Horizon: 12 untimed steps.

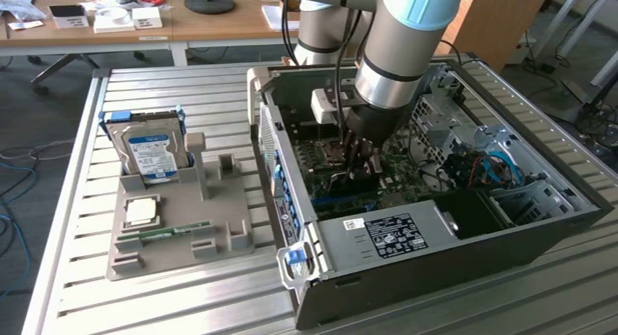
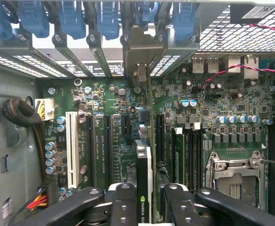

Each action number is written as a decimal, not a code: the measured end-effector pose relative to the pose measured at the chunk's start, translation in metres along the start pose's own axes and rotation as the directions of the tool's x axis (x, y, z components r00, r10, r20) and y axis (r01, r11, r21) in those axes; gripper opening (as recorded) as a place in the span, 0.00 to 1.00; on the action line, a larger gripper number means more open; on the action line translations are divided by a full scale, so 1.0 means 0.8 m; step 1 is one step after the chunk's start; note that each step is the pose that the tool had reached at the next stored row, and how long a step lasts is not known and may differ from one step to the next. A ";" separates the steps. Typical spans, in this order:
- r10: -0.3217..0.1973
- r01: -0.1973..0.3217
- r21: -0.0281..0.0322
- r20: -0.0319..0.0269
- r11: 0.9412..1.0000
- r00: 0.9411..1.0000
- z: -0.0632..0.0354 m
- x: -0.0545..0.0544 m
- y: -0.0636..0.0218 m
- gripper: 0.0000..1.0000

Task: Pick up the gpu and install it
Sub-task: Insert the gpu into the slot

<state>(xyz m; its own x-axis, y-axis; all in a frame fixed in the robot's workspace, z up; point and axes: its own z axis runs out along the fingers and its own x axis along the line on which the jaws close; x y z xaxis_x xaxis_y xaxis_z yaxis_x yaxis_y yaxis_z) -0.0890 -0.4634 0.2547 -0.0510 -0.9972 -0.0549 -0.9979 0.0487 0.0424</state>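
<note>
The case (image 1: pixel 483 257) lies open on the table (image 1: pixel 174 96). At its near end sits a power supply (image 1: pixel 386 237) with a black label. Beyond that lies the green motherboard (image 2: pixel 104 103), with blue cables (image 1: pixel 497 165) in the bay at the exterior view's right. The arm (image 1: pixel 406 45) reaches down into the case, and the gripper (image 2: pixel 145 186) straddles the gpu (image 2: pixel 144 162). It clamps the card.

At the exterior view's left of the case, a grey tray (image 1: pixel 174 261) holds a RAM stick (image 1: pixel 164 232) standing on its long edge. It also holds a square chip (image 1: pixel 141 210) and, farther back, a hard drive (image 1: pixel 150 154) standing upright.

The wrist view looks down onto the board. There the gpu stands on edge, in line with a black slot between a white slot (image 2: pixel 72 148) and the CPU socket (image 2: pixel 233 176). Its far end reaches the rear openings under a row of blue clips (image 2: pixel 71 19). I cannot tell whether it is fully seated. In the exterior view the arm hides most of the card.

The table is slatted metal. Behind it stands a wooden desk (image 1: pixel 193 31) with small boxes and a lamp base on it, on a grey floor.
</note>
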 end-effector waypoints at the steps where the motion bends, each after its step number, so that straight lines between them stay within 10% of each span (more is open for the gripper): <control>1: 0.000 0.000 0.000 0.000 1.000 1.000 0.000 0.000 0.000 0.27; 12: 0.000 0.000 0.000 0.000 1.000 1.000 0.000 0.000 0.000 0.27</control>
<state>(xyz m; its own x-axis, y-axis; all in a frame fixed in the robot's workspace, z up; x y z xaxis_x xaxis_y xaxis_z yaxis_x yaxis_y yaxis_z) -0.0890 -0.4633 0.2546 -0.0510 -0.9972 -0.0551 -0.9979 0.0487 0.0423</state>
